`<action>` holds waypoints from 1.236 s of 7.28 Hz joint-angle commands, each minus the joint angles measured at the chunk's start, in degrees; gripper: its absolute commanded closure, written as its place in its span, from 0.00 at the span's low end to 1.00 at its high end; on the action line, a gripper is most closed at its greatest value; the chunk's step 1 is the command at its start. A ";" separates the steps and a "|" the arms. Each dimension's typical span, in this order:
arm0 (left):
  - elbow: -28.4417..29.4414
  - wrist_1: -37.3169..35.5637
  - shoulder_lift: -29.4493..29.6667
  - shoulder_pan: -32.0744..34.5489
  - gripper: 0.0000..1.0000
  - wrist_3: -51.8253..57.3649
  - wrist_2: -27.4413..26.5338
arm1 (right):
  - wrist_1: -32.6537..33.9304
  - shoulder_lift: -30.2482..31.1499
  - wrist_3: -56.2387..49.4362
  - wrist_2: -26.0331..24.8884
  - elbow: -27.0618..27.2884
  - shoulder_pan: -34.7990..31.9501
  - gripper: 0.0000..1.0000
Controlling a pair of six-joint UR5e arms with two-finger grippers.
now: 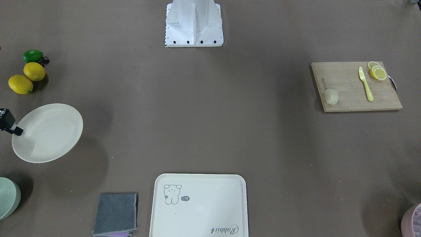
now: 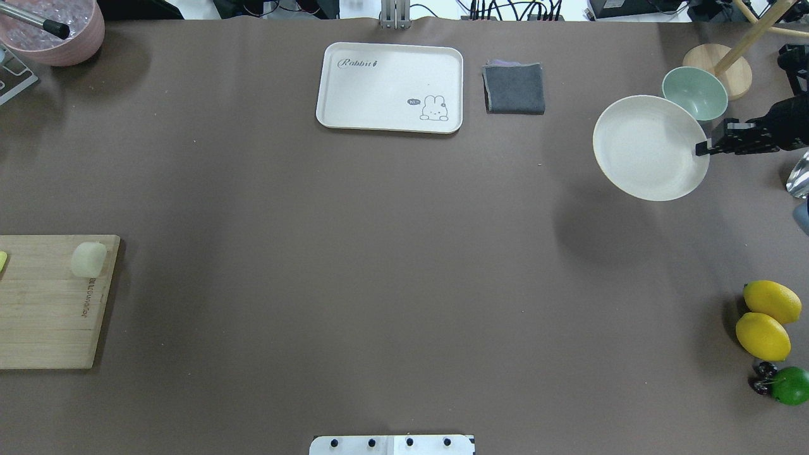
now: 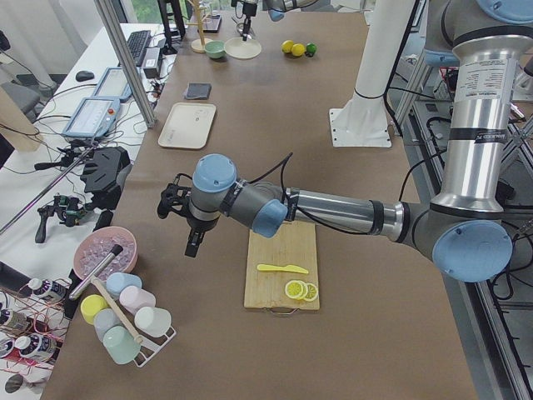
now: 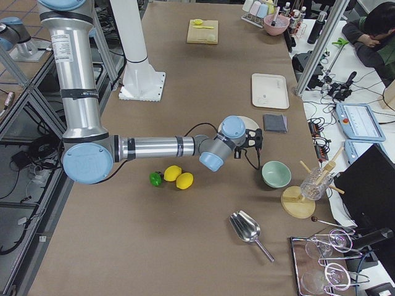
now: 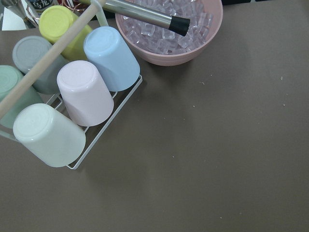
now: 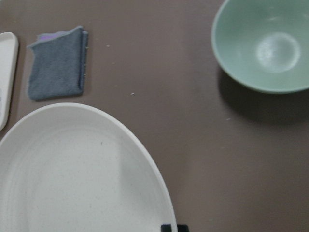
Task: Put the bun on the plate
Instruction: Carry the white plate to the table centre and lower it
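Tray (image 1: 210, 214) nearest | brown table (image 1: 210, 125) | bun (image 1: 331, 96) on board (image 1: 348, 82) | cluttered bench (image 3: 104, 62)

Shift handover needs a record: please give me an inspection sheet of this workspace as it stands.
Surface: brown-covered table, no spills seen.
Job's things: bun sits on the wooden cutting board's corner; plate is held off the table, tilted, empty.
Clutter: rabbit tray, grey cloth, green bowl, two lemons, lime, yellow knife, lemon slices, ice bowl.
Grippers: right pincer clamped on the plate's rim; left pincer hangs near the ice bowl, open.
Cables: nothing seen on the table; a cable bundle beyond its far edge.
Surroundings: person seated off to the table's side.
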State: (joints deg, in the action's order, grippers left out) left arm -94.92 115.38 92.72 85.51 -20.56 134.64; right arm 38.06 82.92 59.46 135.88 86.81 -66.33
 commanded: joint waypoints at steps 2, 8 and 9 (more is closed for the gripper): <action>-1.74 11.27 -0.43 -11.04 0.02 -20.56 -3.04 | 6.63 -5.28 13.91 -14.54 10.20 15.66 1.00; -1.76 11.36 -1.75 -19.15 0.02 -19.96 -8.60 | 27.51 -24.08 19.03 -31.81 8.77 35.47 1.00; -1.85 12.58 -2.71 -19.50 0.02 -20.05 -8.60 | 27.25 -26.81 20.42 -31.73 5.25 35.92 1.00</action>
State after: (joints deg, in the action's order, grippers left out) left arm -96.69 127.02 90.81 66.40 -40.54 126.10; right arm 65.01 59.72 78.75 104.39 96.10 -31.41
